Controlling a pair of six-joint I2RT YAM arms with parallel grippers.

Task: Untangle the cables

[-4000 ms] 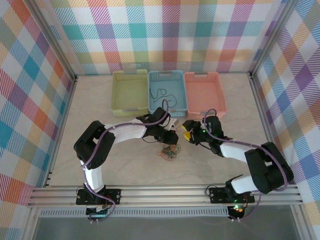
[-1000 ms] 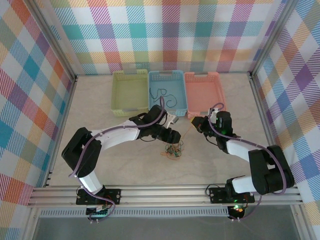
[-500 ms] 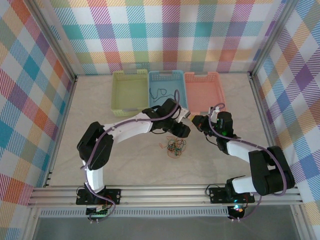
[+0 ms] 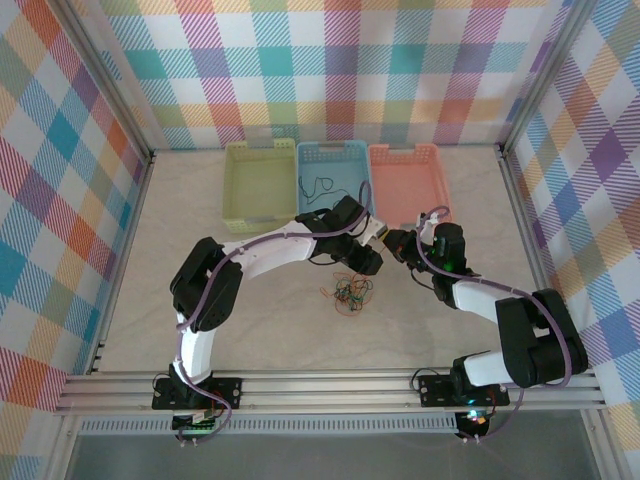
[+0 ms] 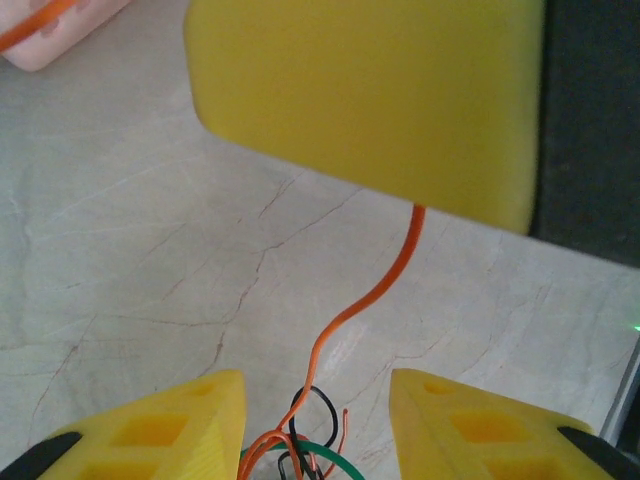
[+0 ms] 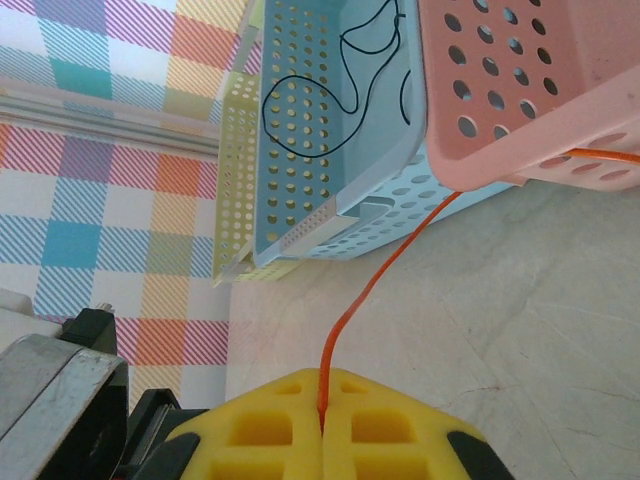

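Between blocky yellow right fingers (image 6: 270, 425) — thin curved orange cable (image 6: 326, 360), veined table (image 6: 520, 330).

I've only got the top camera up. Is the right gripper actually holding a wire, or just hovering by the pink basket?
Observer: Its wrist camera shows the right gripper shut on the orange cable, pinched tight.
Operator: And the left one?
Observer: The left gripper is open, straddling that orange cable.
Operator: Where does the wire run below it?
Observer: Down into the clump, beside a black loop and a green strand.
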